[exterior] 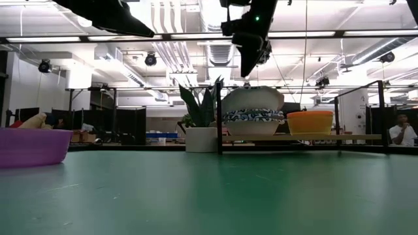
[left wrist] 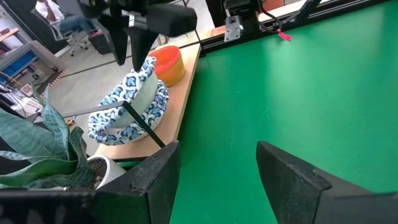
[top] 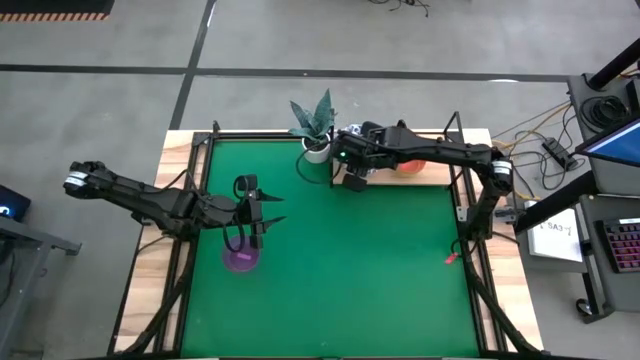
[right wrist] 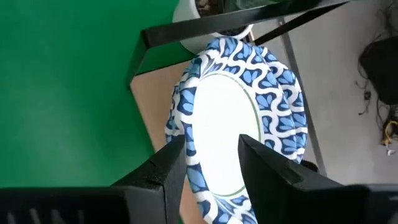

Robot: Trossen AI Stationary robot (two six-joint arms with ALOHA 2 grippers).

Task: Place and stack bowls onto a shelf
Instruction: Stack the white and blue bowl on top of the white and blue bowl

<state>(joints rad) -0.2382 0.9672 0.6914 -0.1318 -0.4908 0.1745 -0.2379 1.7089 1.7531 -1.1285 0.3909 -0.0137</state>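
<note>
On the pale wooden shelf (left wrist: 184, 99) at the table's far edge stands a stack of white bowls with blue rims (left wrist: 127, 118). The top bowl (right wrist: 224, 134) sits tilted, leaning in the bowl below. An orange bowl (exterior: 309, 122) stands beside the stack on the shelf. My right gripper (right wrist: 211, 146) hangs open just above the tilted bowl; in the low view its fingers (exterior: 247, 65) end a little short of it. A purple bowl (top: 241, 258) rests on the green mat at the left. My left gripper (top: 262, 212) waits open above and just beyond it.
A potted plant in a white pot (top: 316, 150) stands at the shelf's left end. Black frame posts (exterior: 219, 117) carry the shelf and rails run along the mat's edges. A small red item (top: 452, 258) lies at the mat's right edge. The green mat (top: 360, 270) is bare in the middle.
</note>
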